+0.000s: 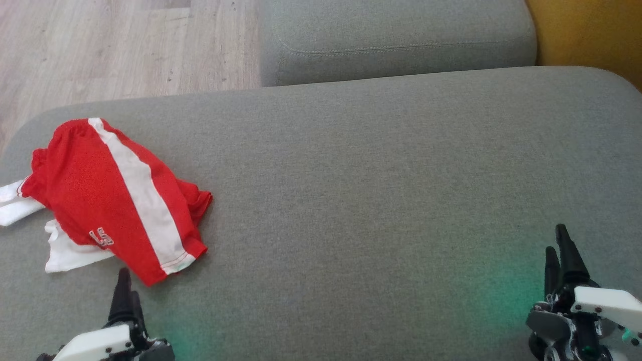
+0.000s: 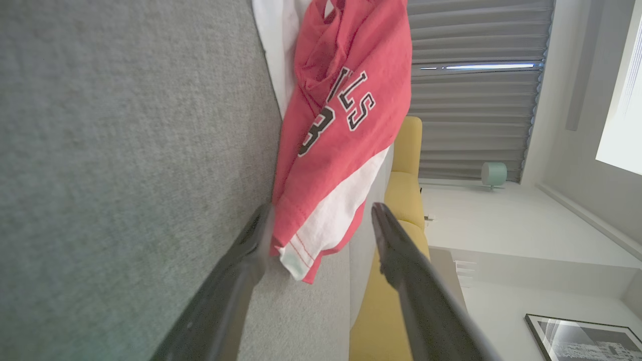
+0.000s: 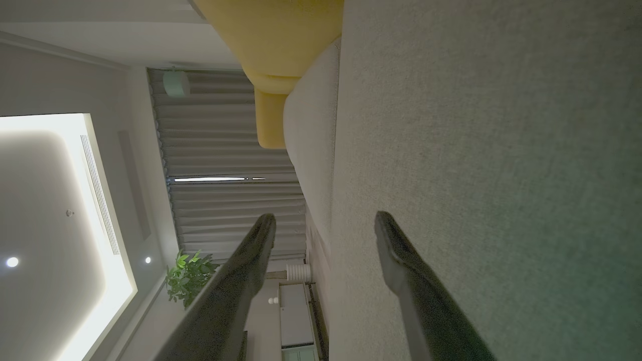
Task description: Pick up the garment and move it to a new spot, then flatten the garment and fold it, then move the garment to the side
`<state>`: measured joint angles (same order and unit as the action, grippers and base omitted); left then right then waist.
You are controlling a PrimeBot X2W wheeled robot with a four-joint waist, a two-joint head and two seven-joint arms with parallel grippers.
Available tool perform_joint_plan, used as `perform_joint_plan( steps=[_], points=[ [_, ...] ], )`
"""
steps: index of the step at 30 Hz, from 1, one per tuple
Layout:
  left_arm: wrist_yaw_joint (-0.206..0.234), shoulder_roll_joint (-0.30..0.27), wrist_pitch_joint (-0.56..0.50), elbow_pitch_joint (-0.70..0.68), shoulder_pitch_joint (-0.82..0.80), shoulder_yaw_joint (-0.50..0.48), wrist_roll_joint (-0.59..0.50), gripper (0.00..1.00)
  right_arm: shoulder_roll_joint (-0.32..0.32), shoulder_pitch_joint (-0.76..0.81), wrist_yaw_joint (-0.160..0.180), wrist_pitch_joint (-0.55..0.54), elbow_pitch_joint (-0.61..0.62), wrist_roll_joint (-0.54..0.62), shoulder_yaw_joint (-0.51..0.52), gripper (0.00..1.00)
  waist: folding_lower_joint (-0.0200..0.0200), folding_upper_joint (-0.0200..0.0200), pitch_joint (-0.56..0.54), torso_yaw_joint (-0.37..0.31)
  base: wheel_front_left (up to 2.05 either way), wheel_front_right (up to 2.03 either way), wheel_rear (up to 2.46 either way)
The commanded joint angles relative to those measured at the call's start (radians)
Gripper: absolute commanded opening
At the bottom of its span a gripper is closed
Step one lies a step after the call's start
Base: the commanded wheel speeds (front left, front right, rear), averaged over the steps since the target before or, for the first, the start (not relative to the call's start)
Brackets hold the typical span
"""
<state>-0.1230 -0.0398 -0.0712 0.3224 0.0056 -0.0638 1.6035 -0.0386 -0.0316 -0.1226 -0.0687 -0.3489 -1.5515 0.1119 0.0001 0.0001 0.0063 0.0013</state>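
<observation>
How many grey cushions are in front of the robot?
2. The large grey cushion under the garment lies nearest; a smaller grey cushion sits behind it. Others may lie outside the frame.

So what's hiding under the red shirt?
White cloth pokes out from under the red shirt, and both lie on the grey cushion. The red fabric covers the rest, so I can't tell if the white is part of the same shirt.

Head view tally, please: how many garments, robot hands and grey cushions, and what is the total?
garment: 1
hands: 2, left hand and right hand
grey cushions: 2, near cushion and far cushion
Total: 5
</observation>
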Motion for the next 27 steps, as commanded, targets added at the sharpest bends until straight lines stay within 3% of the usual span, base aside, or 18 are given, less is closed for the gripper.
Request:
perform_joint_plan(
  steps=[1, 13, 27],
  points=[
    [-0.001, -0.004, 0.008, -0.035, -0.037, -0.006, -0.01, 1.0, -0.004, -0.05, -0.001, 0.008, 0.04, 0.012, -0.003, 1.0, 0.0, -0.0001, 0.0, 0.0, 0.0, 0.0, 0.0],
    [-0.002, -0.005, 0.044, -0.071, -0.048, -0.038, -0.107, 1.0, -0.005, -0.065, -0.002, 0.044, 0.083, 0.199, -0.011, 1.0, 0.0, -0.0001, 0.005, 0.002, 0.0, 0.0, 0.0],
    [0.001, -0.006, 0.086, -0.146, -0.056, -0.05, -0.304, 1.0, -0.006, -0.073, -0.003, 0.085, 0.153, 0.48, -0.045, 1.0, 0.0, -0.0001, 0.006, -0.005, 0.0, 0.0, 0.0]
  ],
)
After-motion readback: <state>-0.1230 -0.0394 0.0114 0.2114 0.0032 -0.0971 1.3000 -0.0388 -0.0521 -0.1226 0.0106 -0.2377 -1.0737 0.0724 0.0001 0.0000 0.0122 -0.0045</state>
